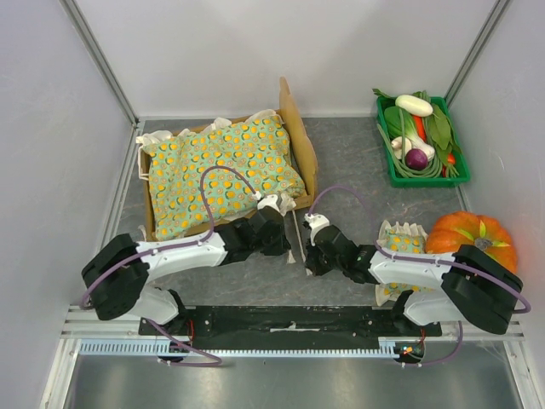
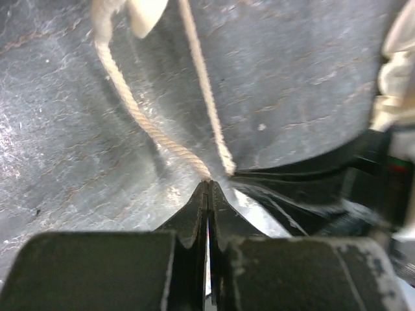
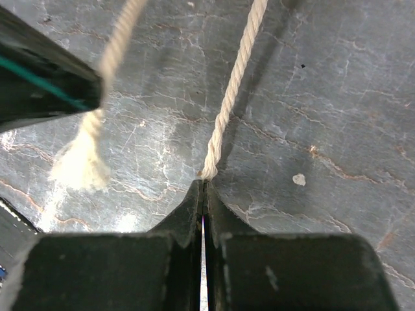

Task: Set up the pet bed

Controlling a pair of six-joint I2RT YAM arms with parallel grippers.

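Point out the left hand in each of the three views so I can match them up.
Top external: the left hand is at centre, just off the pet bed's near right corner.
Left wrist: the left hand is at bottom centre, shut on a cream cord.
Right wrist: the left hand is the dark shape at upper left, with that cream cord's frayed end below it.
Shared landmark: the cream cord on the grey tabletop.

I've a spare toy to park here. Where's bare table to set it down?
Bare table lies between the headboard of the pet bed and the green crate. Front centre is crowded: left gripper and right gripper each pinch a cord; the pillow and pumpkin fill front right.
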